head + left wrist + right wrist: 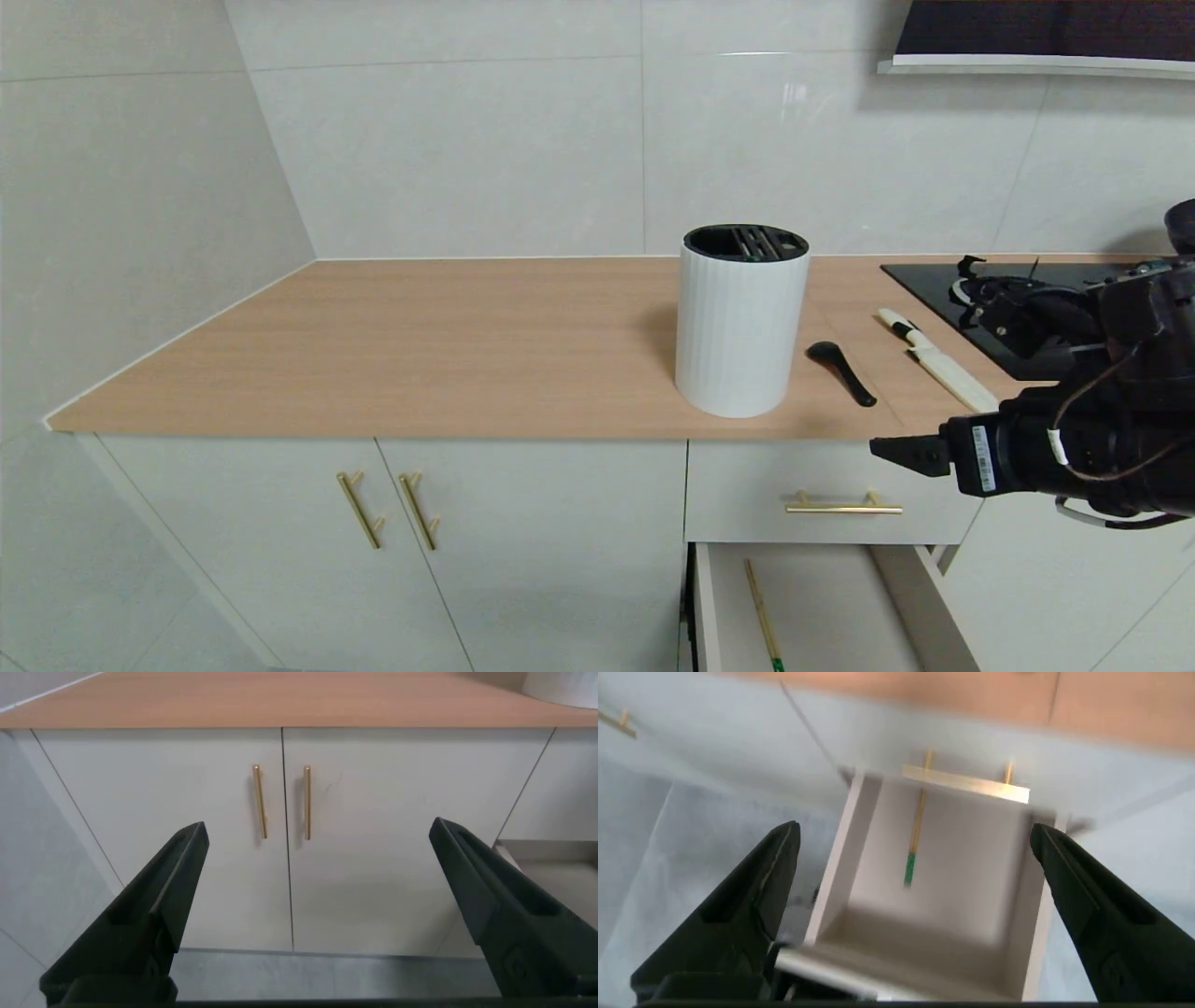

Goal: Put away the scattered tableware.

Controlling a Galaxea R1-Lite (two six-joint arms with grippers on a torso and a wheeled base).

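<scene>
Lying in open drawer [831,597] — chopstick [763,611]

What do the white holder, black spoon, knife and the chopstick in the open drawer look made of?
Holder: likely matte white plastic; evenly ribbed wall, black slotted top.
Spoon: black with a slight sheen; plastic or lacquered wood, can't tell.
Knife: off-white blade and handle with a black band; possibly ceramic, uncertain.
Chopstick: thin, pale tan, green tip; looks like bamboo or wood.
</scene>
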